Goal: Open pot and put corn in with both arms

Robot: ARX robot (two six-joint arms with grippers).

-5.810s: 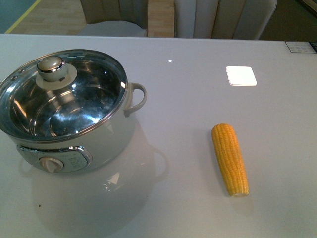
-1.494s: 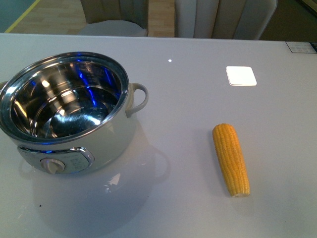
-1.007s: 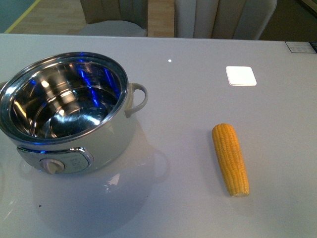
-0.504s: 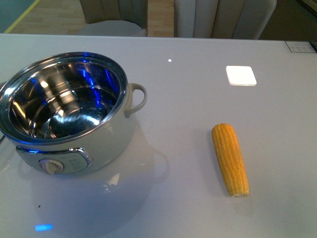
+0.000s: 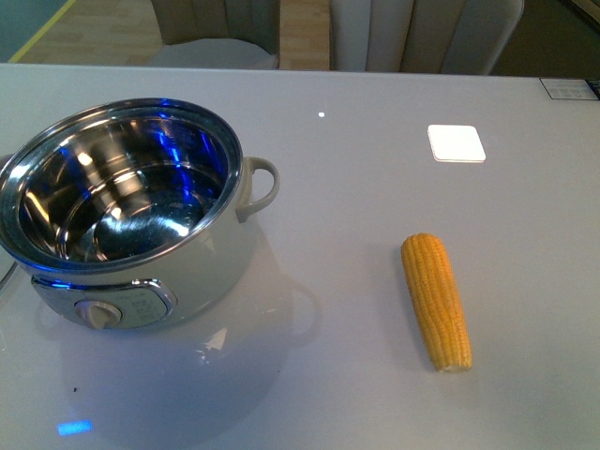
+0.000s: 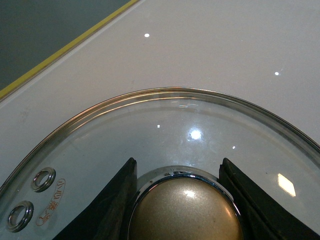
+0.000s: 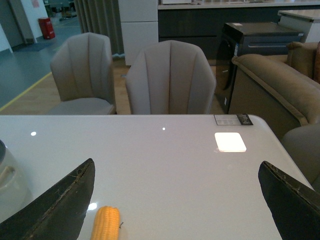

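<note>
The pot (image 5: 131, 216) stands open by the left edge of the worktop (image 5: 337, 187), nearer the near-left corner than the far one. Its steel bowl is bare inside and shows blue glints. One loop handle (image 5: 261, 186) faces the right edge. The dial panel (image 5: 103, 307) faces the near edge, and its markings are too blurred to read.

The corn (image 5: 436, 300) lies flat, well apart from the pot, in the near right part of the worktop. One end points to the far edge and the other to the near edge, slanted a little.

My left gripper (image 6: 178, 172) is closed on the lid (image 6: 190, 120), with its black fingers (image 6: 112, 205) tight against either side of the brass-coloured knob (image 6: 186, 212). The lid is clear glass with a metal rim, and pale worktop shows through it. I cannot tell whether it rests there or hangs above. Beside two metal eyelets (image 6: 32, 197) is a small orange print of characters, too small to read.

My right gripper (image 7: 176, 162) is spread wide with nothing between its fingers (image 7: 60, 205), and it hangs over the worktop with the corn's end just beside one of them.

A bright white square (image 5: 457, 143) lies toward the far right. A small printed card (image 5: 570, 89) sits at the far-right corner, and I cannot read its text. Beyond the far edge stand two padded chairs (image 7: 169, 80).
</note>
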